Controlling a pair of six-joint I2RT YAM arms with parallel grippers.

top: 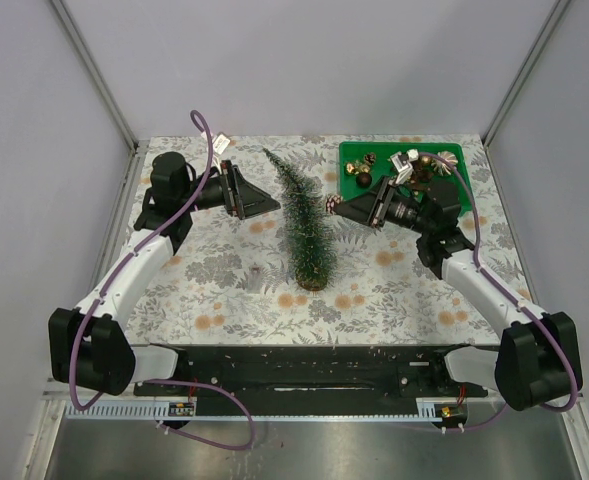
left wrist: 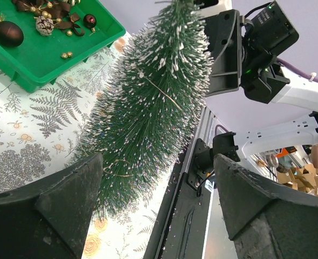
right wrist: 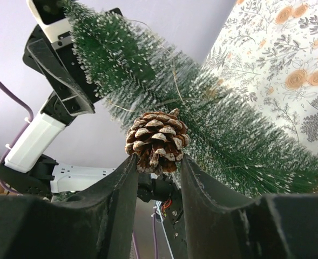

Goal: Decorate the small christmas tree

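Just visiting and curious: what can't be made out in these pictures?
Tree foot: left wrist view, behind the left gripper.
Pine cone underside: right wrist view, sunk in the right gripper.
Tray ornaments: top view, too small; left wrist view, cut by the top edge.

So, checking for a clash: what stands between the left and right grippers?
The small christmas tree, seen in the top view: left gripper open on one side, right gripper holding a pine cone on the other.

small christmas tree (top: 304,225) bristly, frosty tips, wood base (top: 314,280), smooth plastic tray (top: 352,152), rough scaly pine cone (right wrist: 156,141), matt blk right claw (right wrist: 157,162)
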